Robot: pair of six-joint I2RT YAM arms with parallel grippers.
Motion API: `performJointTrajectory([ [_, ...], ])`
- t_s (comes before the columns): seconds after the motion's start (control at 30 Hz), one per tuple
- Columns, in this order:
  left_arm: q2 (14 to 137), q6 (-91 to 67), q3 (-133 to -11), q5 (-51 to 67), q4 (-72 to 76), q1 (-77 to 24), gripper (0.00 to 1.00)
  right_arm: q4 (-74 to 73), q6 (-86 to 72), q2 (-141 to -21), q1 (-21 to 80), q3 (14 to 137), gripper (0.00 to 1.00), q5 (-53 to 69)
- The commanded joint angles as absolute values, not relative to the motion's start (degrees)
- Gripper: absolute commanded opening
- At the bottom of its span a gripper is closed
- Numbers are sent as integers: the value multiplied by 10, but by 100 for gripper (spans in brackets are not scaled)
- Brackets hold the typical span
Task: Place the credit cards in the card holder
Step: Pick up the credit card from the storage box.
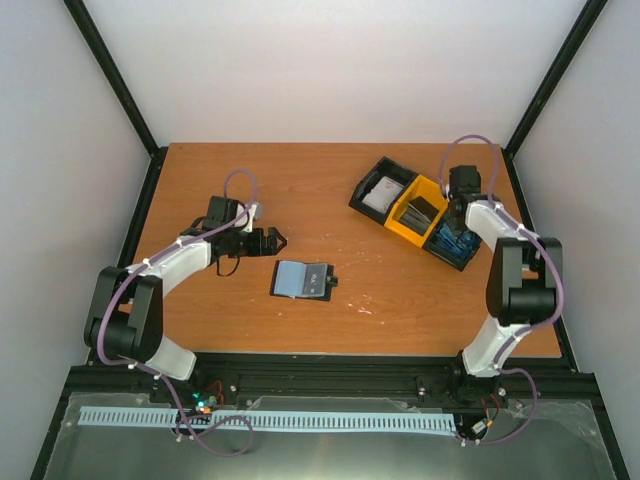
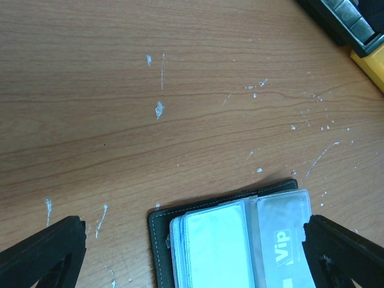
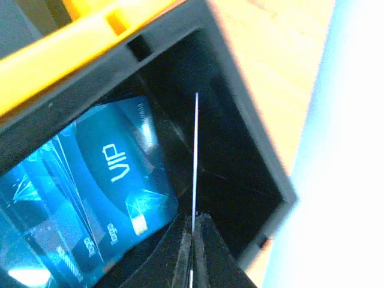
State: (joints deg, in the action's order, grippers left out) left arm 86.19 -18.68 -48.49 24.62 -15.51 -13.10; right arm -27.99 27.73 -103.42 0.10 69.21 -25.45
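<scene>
Several credit cards [image 3: 90, 192] in 2 o'clock tray [image 1: 400, 208]; right gripper [image 3: 193, 252] pinches one credit card [image 3: 196, 156]; left gripper [image 2: 193, 227] splayed near card holder [image 1: 302, 280]

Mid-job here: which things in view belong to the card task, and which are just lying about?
Job: card holder; blue cards, grey-white cards, dark cards; edge-on card pinched in right claw.
Lying about: three-compartment tray holding them; white specks on table.

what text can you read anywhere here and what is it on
"VIP" on the blue credit card in the black tray compartment.
"Vip" on the card in the card holder sleeve.
Smaller print on the blue credit card: too blurred to read.
</scene>
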Motion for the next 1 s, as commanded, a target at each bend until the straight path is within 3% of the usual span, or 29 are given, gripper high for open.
performJointTrajectory([
  [0.0, 856, -175, -513, 251, -158, -125, 100, -271, 280, -946, 9, 680, 3, -244],
  [0.27, 827, -205, -493, 269, -141, -125, 100, -335, 181, -805, 15, 694, 3, -109],
  [0.43, 819, -219, -477, 300, -134, -125, 100, -389, -29, -739, 17, 711, 3, 104],
  [0.57, 820, -231, -454, 336, -134, -125, 99, -286, -226, -690, 46, 605, 3, 309],
  [0.63, 820, -234, -447, 340, -143, -125, 95, -179, -329, -675, 97, 533, 3, 344],
  [0.8, 814, -251, -416, 348, -160, -125, 83, 26, -499, -749, 243, 444, 3, 342],
  [0.97, 814, -262, -386, 348, -171, -125, 74, 87, -546, -889, 356, 482, 3, 327],
])
